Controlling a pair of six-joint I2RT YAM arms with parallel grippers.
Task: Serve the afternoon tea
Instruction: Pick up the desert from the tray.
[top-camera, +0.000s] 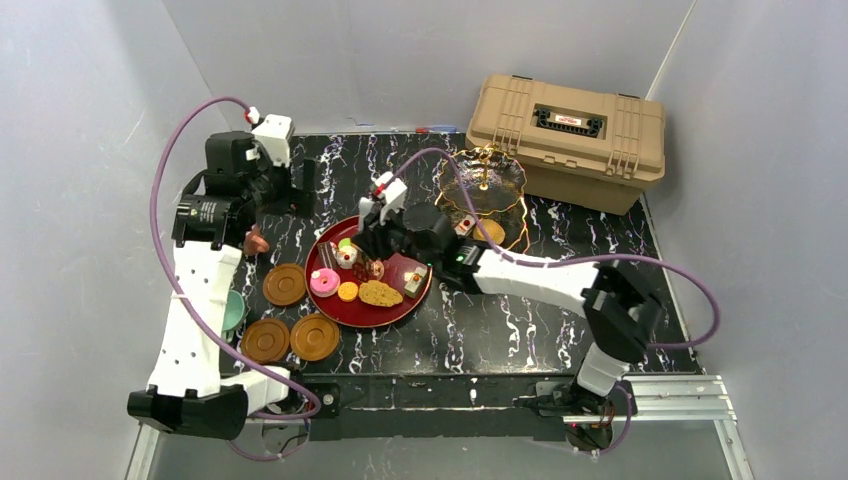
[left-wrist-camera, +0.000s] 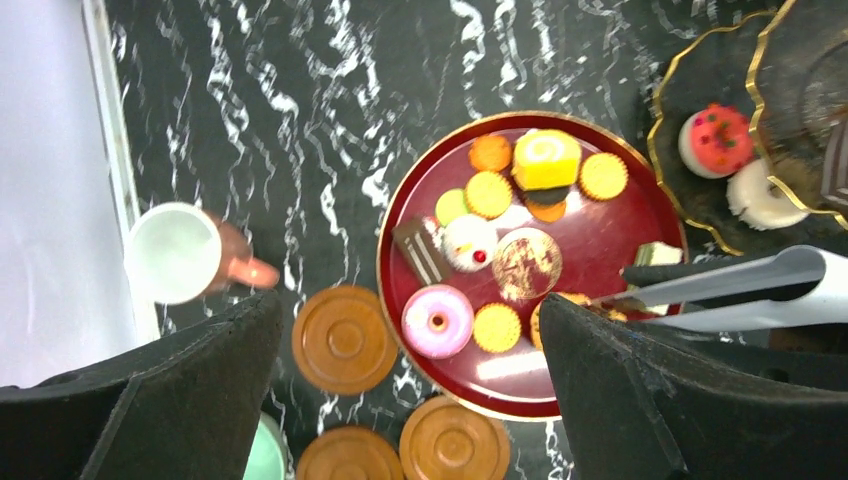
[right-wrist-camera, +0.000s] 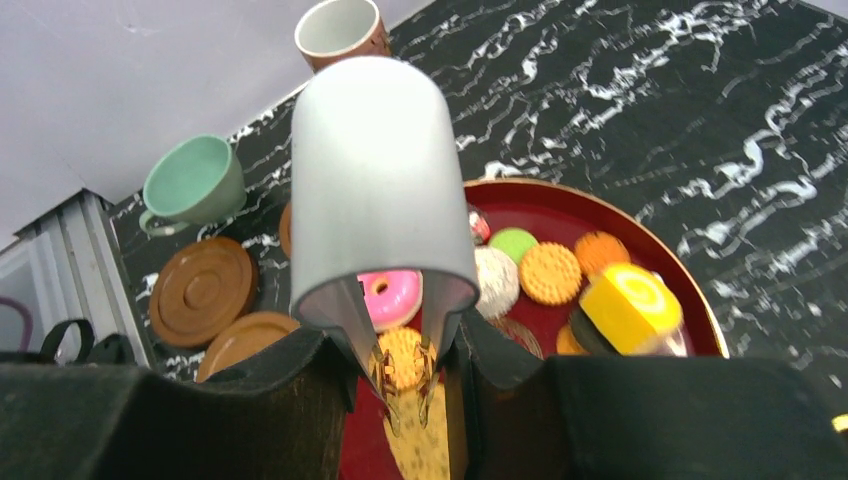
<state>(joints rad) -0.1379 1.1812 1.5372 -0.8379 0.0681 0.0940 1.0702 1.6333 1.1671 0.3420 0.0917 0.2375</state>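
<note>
Top external: black marbled table (top-camera: 500, 330), grey walls (top-camera: 400, 60); left pincer (top-camera: 298, 188) wide, right pincer (right-wrist-camera: 400, 348) gripping tongs (right-wrist-camera: 380, 170).

- Top view is taken from above and behind the arm bases (top-camera: 190, 408), tilted down over the whole marble table (top-camera: 480, 340). It is the widest and farthest view, with the walls and tan case (top-camera: 572, 150) included.
- Left wrist view is aimed almost straight down from mid height. Its own black fingers (left-wrist-camera: 150, 400) are seen at the bottom corners, and the red tray (left-wrist-camera: 600, 235) is roughly centred.
- Right wrist view is taken low and close, angled across the tray toward the table's left side. Its middle is blocked by the metal tongs (right-wrist-camera: 380, 180).
- The tray is shared by all three views.
- The pinkish cup (left-wrist-camera: 180, 255) and saucers (left-wrist-camera: 345, 340) are also caught by both wrist views.
- The tiered stand (left-wrist-camera: 700, 80) is shared by the top and left wrist views only.
</note>
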